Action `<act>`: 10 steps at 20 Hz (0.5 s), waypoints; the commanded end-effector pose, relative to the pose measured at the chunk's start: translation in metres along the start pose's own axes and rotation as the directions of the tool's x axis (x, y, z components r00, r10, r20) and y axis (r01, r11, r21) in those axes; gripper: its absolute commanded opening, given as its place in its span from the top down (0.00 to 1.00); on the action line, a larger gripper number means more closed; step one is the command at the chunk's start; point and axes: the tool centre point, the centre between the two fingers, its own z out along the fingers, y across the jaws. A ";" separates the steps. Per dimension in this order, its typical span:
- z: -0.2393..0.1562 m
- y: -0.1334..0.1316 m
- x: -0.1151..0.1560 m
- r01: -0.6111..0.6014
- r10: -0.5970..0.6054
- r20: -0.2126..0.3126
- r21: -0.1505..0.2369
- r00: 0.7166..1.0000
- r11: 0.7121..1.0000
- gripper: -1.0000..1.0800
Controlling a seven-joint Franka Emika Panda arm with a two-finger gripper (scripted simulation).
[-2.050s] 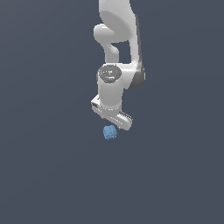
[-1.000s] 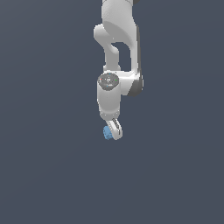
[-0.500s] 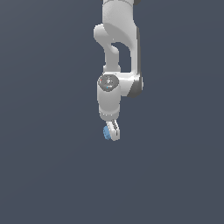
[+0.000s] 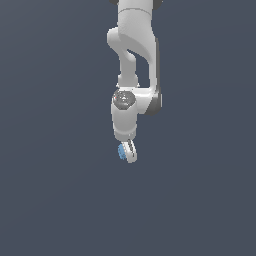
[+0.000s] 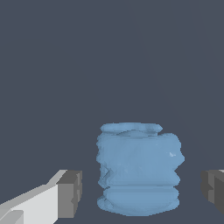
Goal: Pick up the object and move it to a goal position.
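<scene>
The object [image 5: 138, 170] is a small light-blue lumpy block, standing on the dark grey floor. In the wrist view it sits between my two fingers, with a gap on each side. One grey pad [image 5: 70, 194] and the other pad [image 5: 213, 189] both stand clear of it. My gripper [image 5: 141, 192] is open around the object without touching it. In the exterior view the white gripper [image 4: 127, 152] points straight down and is seen edge-on. The object [image 4: 121, 151] peeks out on the exterior view's left of the fingers.
The floor [image 4: 55, 200] is a plain dark grey surface with nothing else on it. The white arm [image 4: 134, 55] rises straight up above the gripper.
Two seconds ago the gripper was turned broadside just above the object. It has since rotated edge-on and dropped around it. Over the last second it has kept coming down.
</scene>
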 end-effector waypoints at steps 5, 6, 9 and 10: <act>0.027 0.001 0.000 -0.002 0.002 0.000 -0.001 1.000 1.000 0.04; 0.028 0.000 0.000 -0.002 0.002 0.000 -0.001 1.000 1.000 0.04; 0.029 0.000 0.000 -0.002 0.002 0.000 -0.001 1.000 1.000 1.00; 0.029 0.000 0.000 -0.002 0.002 0.000 -0.001 1.000 1.000 1.00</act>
